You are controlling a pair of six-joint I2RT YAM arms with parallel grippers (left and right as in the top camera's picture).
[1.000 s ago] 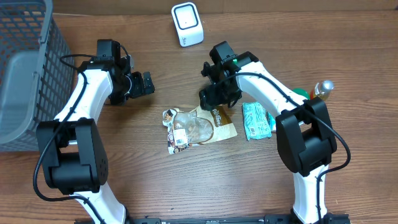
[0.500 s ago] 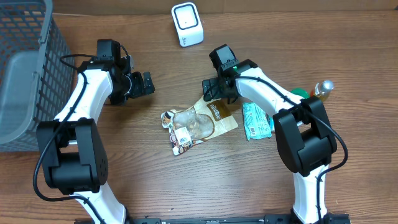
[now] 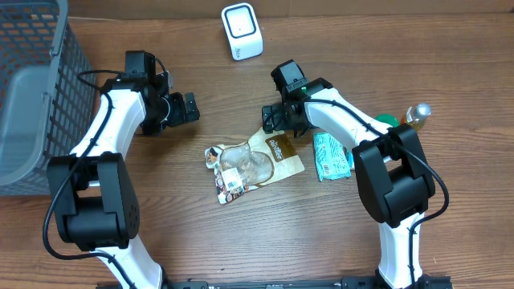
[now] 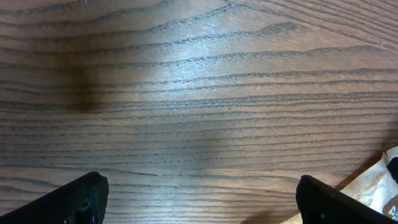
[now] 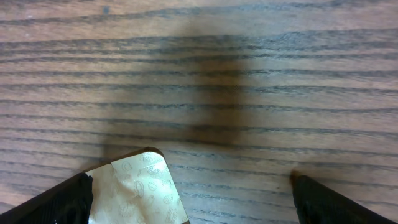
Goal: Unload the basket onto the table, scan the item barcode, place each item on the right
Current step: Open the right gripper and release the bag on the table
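Right pincer (image 5: pixel 193 202): jaws spread wide, grasping nothing, low over the wooden table (image 5: pixel 249 74).
Snack pouch (image 3: pixel 253 163): flat on the table, just under the right pincer, brown corner beside one fingertip.
Left pincer (image 4: pixel 199 202): jaws spread wide, empty, apart from the pouch.
Barcode scanner (image 3: pixel 242 31): upright, beyond both pincers.

The left arm (image 3: pixel 103 136) rises from its base at the near edge, reaches toward the far side and bends right at the wrist, so the left gripper (image 3: pixel 183 108) points toward the middle. Its jaws stand wide apart and hold nothing; its two dark fingertips (image 4: pixel 81 202) sit at the lower corners of the left wrist view. The right arm (image 3: pixel 353 128) arcs from near right toward far left. The right gripper (image 3: pixel 275 119) points downward, jaws spread wide and empty.
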